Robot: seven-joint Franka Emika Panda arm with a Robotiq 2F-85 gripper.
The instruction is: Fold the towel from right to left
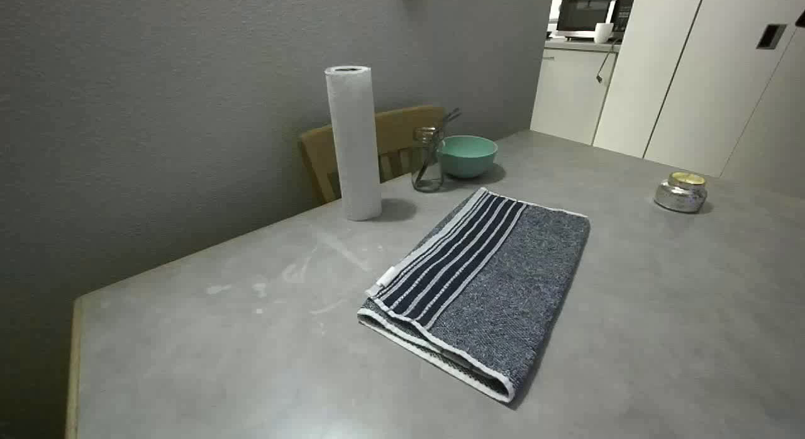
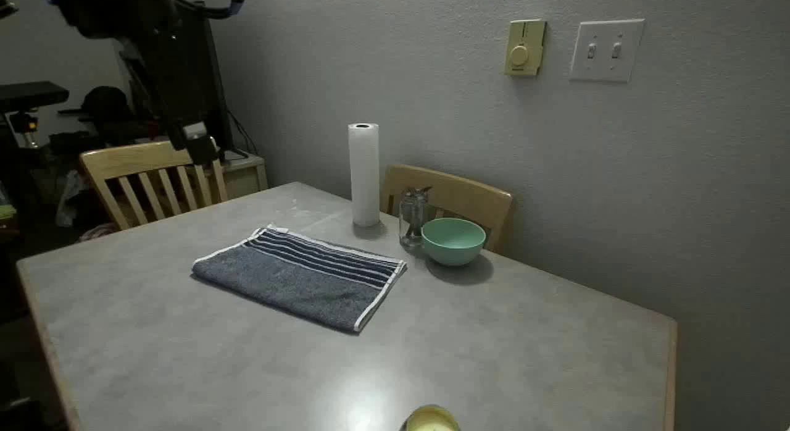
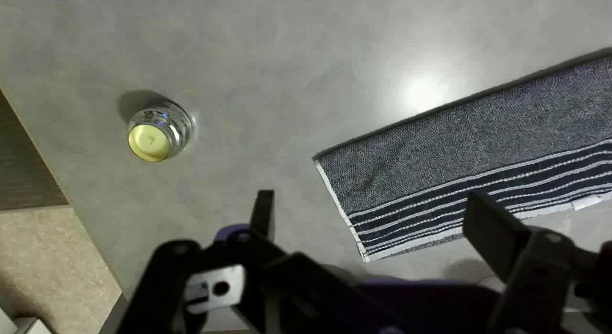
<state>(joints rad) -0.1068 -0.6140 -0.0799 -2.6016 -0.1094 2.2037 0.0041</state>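
Clearly, below the claw (image 3: 371,202), whose spread fingers (image 3: 492,228) held nothing, the towel (image 1: 487,282) lay on the table (image 1: 679,313), one short end seen from the wrist through the gap and its long axis slanting off beyond one finger.

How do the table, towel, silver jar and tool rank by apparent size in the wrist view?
Largest to smallest:
1. Table
2. Towel and tool: unsure, as the tool is seen from closer up
3. Silver jar

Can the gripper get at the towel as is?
Likely yes: the gripper looks open and empty, and nothing visible lies on the towel or blocks it from above.
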